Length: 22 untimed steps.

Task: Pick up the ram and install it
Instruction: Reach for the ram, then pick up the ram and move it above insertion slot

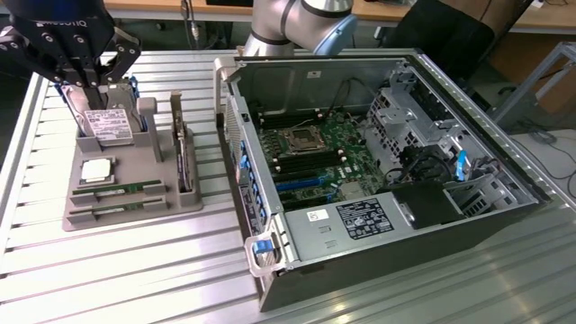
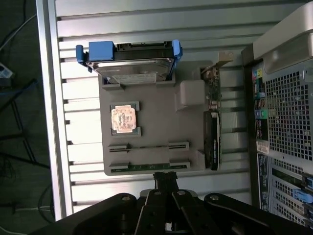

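At the exterior view's upper left, over the hard drive (image 1: 108, 125): gripper (image 1: 90, 79), pinched fully shut, empty. Toward lower left of frame: ram (image 1: 117, 207), on edge in a gray tray (image 1: 144, 165) slot, untouched.

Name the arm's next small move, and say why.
Probably open the pincer. It is shut and hangs clear of the grey holder, where the ram sits untouched in its slot. Closed like that, it could not straddle the stick.
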Available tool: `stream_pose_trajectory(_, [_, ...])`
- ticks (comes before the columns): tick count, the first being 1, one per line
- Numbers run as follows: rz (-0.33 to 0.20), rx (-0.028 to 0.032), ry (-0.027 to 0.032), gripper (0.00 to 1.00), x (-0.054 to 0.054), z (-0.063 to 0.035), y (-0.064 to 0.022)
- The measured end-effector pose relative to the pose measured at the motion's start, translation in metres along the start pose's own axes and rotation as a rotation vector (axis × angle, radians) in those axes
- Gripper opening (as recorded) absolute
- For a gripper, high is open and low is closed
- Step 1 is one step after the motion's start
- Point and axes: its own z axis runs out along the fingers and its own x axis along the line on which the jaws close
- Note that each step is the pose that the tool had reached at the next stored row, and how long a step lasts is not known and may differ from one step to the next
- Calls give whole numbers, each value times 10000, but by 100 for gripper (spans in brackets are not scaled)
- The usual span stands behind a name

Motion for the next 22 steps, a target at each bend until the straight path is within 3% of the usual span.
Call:
stream_pose_trajectory(12, [-169,-1,7,10,-1,-1,-16])
stream_pose_trajectory(14, [-421,-5,18,10,-1,-1,-16])
stream_pose_trajectory(16, [-1080,-12,47,10,-1,-1,-16])
stream_pose_trajectory(22, [-2053,-22,88,10,-1,-1,-16])
